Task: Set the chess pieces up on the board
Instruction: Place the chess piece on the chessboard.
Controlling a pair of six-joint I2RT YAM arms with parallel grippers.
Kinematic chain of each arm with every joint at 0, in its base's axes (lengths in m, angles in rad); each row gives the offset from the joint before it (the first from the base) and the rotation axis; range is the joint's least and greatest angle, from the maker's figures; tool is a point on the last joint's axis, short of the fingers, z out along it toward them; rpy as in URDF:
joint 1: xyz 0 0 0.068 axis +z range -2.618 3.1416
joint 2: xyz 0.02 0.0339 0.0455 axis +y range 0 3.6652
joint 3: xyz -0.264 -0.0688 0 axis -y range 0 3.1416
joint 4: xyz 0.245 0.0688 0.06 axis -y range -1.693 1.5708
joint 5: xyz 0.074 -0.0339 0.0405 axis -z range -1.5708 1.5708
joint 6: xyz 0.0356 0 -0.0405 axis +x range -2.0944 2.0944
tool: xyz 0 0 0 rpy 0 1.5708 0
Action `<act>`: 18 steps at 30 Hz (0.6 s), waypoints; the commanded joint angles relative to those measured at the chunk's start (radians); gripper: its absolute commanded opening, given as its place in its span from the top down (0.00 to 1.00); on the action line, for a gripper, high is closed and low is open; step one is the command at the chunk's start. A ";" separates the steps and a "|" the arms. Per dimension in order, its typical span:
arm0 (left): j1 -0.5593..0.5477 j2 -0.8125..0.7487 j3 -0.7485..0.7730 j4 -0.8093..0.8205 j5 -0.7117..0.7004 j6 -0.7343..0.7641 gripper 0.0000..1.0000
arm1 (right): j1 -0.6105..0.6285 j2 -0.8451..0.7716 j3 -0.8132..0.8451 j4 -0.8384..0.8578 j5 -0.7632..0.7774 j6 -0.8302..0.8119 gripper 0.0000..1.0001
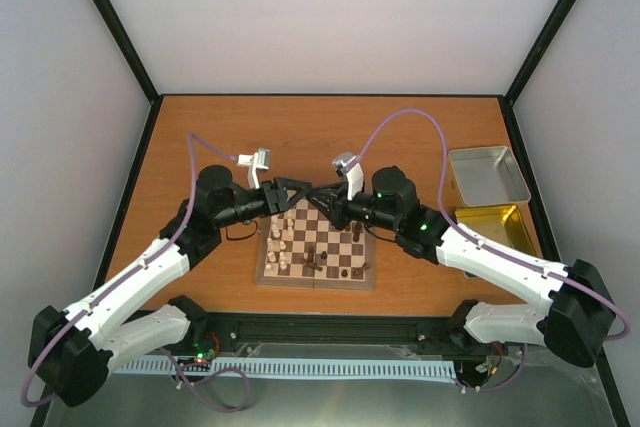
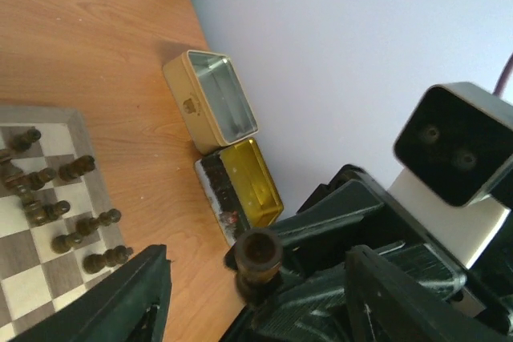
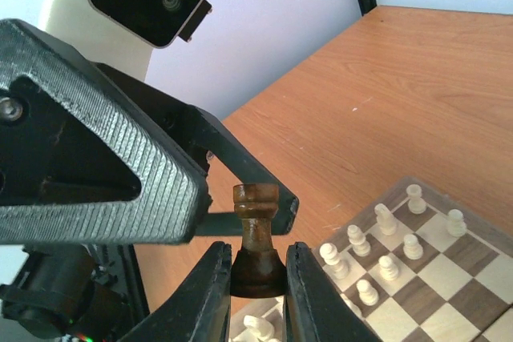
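My right gripper (image 3: 256,271) is shut on the base of a dark brown rook (image 3: 256,222) and holds it roughly level in the air above the far edge of the board (image 1: 316,284). My left gripper (image 2: 256,282) is open, with its fingers (image 2: 140,298) spread wide on either side of the rook (image 2: 258,252) and not touching it. In the top view the two grippers meet, left (image 1: 297,188) and right (image 1: 326,206). Several dark chessmen (image 1: 321,259) stand on the board's right half, also in the left wrist view (image 2: 76,230). Cream chessmen (image 1: 283,243) stand on its left half.
A silver tin (image 1: 487,175) and a yellow tin (image 1: 497,226) lie on the table right of the board; both show in the left wrist view, silver (image 2: 215,98) and yellow (image 2: 248,182). Black frame posts and pale walls enclose the table.
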 commanded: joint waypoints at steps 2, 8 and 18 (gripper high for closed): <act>0.024 -0.029 0.056 -0.083 0.028 0.078 0.31 | -0.001 -0.059 -0.044 0.003 0.036 -0.116 0.97; 0.074 0.008 0.110 -0.218 0.184 0.188 0.19 | -0.001 -0.095 -0.058 -0.061 -0.017 -0.219 0.97; 0.075 0.097 0.209 -0.335 0.402 0.286 0.50 | -0.001 -0.095 -0.018 -0.162 -0.111 -0.330 0.97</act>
